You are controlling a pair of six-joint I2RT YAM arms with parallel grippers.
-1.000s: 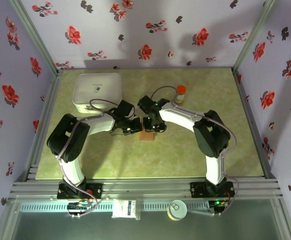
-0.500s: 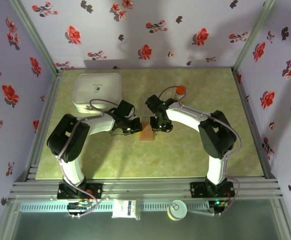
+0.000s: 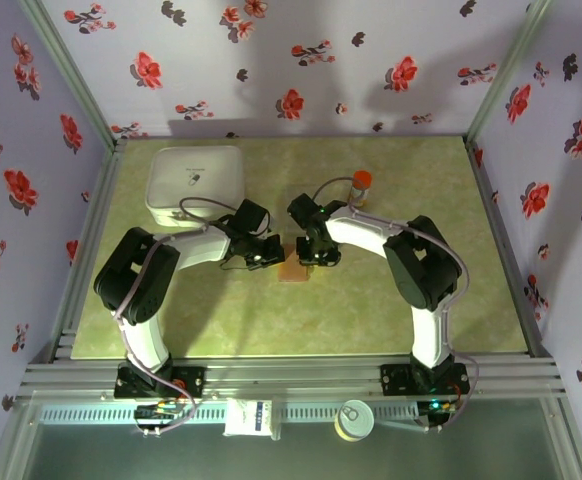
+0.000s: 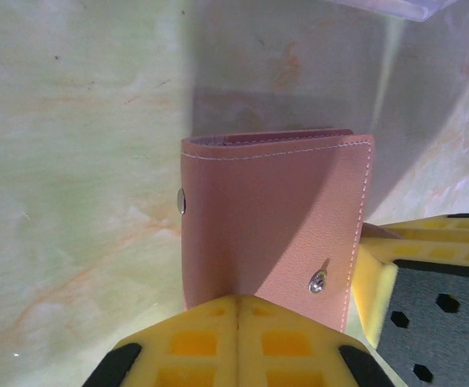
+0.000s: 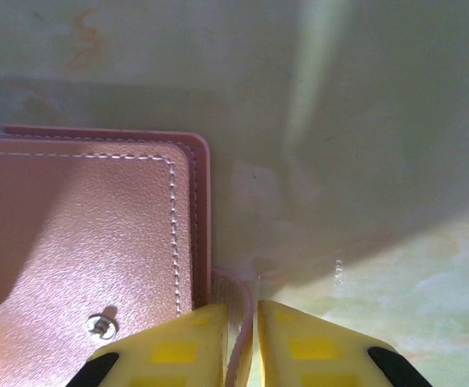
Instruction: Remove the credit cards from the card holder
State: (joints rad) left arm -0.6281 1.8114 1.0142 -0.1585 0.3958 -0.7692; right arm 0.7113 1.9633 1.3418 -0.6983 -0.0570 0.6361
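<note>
The card holder (image 3: 294,270) is a tan-pink leather wallet, folded shut, in the middle of the table. My left gripper (image 3: 274,258) is shut, its tips over the wallet; in the left wrist view the card holder (image 4: 275,226) lies flat under the closed left gripper's tips, a snap stud showing. My right gripper (image 3: 309,262) stands at the wallet's other side. In the right wrist view the card holder (image 5: 81,234) lies left, and the right gripper (image 5: 255,322) is closing on a thin pink-rimmed pale piece (image 5: 239,322) sticking out beside the wallet's edge; card or flap, I cannot tell. The credit cards are hidden.
A big white square container (image 3: 196,184) sits at the back left. A small orange-capped bottle (image 3: 361,184) stands behind the right arm. The edge of a clear plastic tray (image 4: 379,6) shows beyond the wallet. Flowered walls close in three sides.
The right arm's wrist swung a little right, then came back toward the wallet. Its jaws narrowed slightly. The left arm and the wallet stayed put.
</note>
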